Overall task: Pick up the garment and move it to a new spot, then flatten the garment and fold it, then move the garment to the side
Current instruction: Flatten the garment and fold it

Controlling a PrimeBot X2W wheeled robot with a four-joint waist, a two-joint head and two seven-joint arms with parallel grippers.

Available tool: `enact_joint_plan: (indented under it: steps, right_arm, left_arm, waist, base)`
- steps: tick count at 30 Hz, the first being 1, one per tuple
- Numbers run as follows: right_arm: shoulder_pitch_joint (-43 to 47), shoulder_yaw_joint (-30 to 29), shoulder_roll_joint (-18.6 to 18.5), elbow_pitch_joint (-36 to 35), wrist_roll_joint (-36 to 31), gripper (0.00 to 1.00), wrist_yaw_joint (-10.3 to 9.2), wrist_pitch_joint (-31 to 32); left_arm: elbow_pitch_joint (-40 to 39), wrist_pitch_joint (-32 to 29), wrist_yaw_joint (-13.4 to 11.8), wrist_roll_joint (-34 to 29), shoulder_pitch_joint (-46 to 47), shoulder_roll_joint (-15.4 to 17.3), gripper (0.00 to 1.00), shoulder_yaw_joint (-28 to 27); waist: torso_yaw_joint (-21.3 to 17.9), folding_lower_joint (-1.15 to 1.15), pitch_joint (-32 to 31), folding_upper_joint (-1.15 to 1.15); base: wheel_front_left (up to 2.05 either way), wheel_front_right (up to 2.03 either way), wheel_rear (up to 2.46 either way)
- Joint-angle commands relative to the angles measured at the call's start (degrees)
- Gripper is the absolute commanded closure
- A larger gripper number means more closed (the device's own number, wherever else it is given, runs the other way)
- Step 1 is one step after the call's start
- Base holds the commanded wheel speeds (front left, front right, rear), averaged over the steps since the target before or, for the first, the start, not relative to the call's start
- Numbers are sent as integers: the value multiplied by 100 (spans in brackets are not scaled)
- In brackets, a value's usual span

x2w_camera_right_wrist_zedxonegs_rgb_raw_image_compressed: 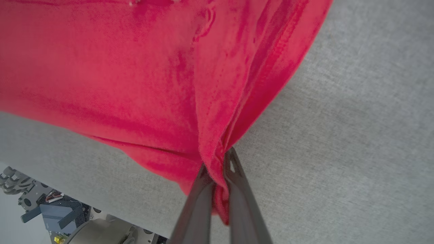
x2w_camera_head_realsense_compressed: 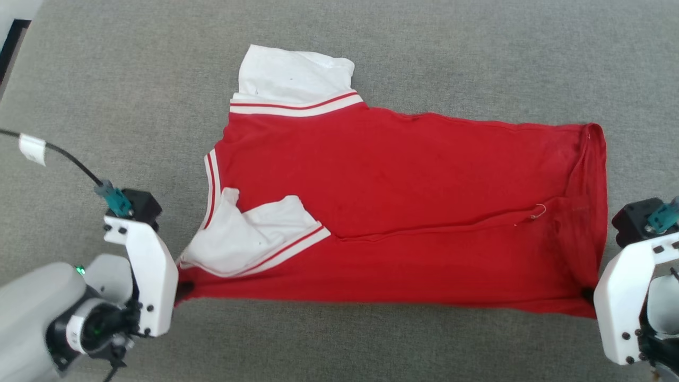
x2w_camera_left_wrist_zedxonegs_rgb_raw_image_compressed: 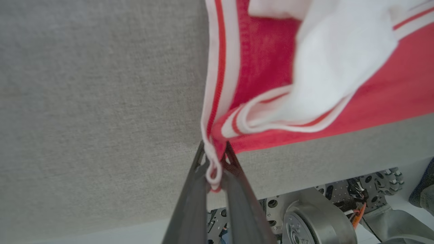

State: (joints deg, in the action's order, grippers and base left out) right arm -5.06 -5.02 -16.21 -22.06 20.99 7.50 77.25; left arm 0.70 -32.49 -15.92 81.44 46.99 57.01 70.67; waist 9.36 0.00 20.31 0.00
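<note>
Closest in, the pale left arm (x2w_camera_head_realsense_compressed: 143,265) and pale right arm (x2w_camera_head_realsense_compressed: 626,297) are showing at the lower corners of the head view, with a black cable (x2w_camera_head_realsense_compressed: 69,156) and its teal plug (x2w_camera_head_realsense_compressed: 114,199) sitting on top of the left one. Just ahead of them, the left gripper (x2w_camera_head_realsense_compressed: 184,289) is pinching the garment (x2w_camera_head_realsense_compressed: 403,212) at its near left corner, its fingers (x2w_camera_left_wrist_zedxonegs_rgb_raw_image_compressed: 193,203) pressed together on a bunch of red cloth and striped trim. The right gripper (x2w_camera_head_realsense_compressed: 587,293) is clamping the near right corner, at the hem end, with its dark fingers closed on a gathered fold of red fabric. Between the two grips the shirt's near edge is running in a taut, straight line.

Beyond that edge the garment is lying spread sideways on the grey fabric surface (x2w_camera_head_realsense_compressed: 424,63), shoulders toward the robot's left and hem toward its right. The nearer white sleeve (x2w_camera_head_realsense_compressed: 249,241) is lying crumpled over the red body, its striped cuff slanting across. A loose thread (x2w_camera_head_realsense_compressed: 538,212) is curling on the cloth near the hem, where creases are fanning out from the right grip. Farther back, the red body is lying mostly flat. Farthest off, the other white sleeve (x2w_camera_head_realsense_compressed: 292,74) is sticking out past the far edge and resting on the grey surface, with a red-and-white band at its seam.
</note>
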Motion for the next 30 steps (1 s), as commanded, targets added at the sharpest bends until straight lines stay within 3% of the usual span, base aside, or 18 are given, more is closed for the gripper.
enact_joint_plan:
  steps: [1,2,4,5,6,7,8,9,10,15,23,30]
  right_arm:
    - [55,-18,-3,43,-68,100,-2,-22]
    - [55,-5,29,122,-81,100,-2,-68]
    - [49,40,82,290,-125,100,-2,-146]
    - [23,56,107,363,-146,96,-2,-216]
    - [-4,77,121,447,-165,85,-2,-292]
    - [-26,123,133,509,-175,69,-2,-375]
    - [-38,140,155,546,-174,34,-2,-466]
    - [-45,159,176,580,-161,4,-2,-536]
    - [-42,182,166,577,-149,0,-2,-595]
    - [83,76,177,451,-162,0,-2,-886]
    - [-54,-383,657,-219,-227,0,-2,-1622]
    - [-538,-499,1135,-440,-477,0,-2,-3050]
  left_arm:
    - [20,31,-42,19,-95,-4,100,15]
    - [49,31,-41,67,-149,-44,98,19]
    - [170,88,-13,125,-220,-139,66,18]
    - [243,109,-1,169,-254,-189,55,6]
    - [312,111,15,219,-283,-246,53,2]
    - [382,107,33,251,-303,-284,26,4]
    - [456,119,41,252,-298,-299,0,1]
    - [520,139,52,238,-281,-304,0,-11]
    - [551,155,64,236,-263,-301,0,-29]
    - [445,118,-82,320,-127,-108,0,-196]
    - [-91,-148,-235,9,490,480,0,-412]
    - [222,-248,51,-478,1263,463,0,-597]
  waist:
    - [-9,0,11,0]
    - [-19,0,19,0]
    - [-32,0,28,0]
    - [-41,0,30,0]
    - [-44,0,26,0]
    - [-48,0,15,0]
    - [-52,0,-1,0]
    - [-58,0,-28,0]
    - [-66,0,-56,0]
    - [-117,0,-176,0]
    - [-341,0,-167,0]
    - [-753,0,-6,0]
  base:
    - [0,0,0]
    - [0,0,0]
    - [0,0,0]
    - [0,0,0]
    - [0,0,0]
    - [0,0,0]
    - [0,0,0]
    - [0,0,0]
    - [0,0,0]
    - [0,0,0]
    - [0,0,0]
    - [0,0,0]
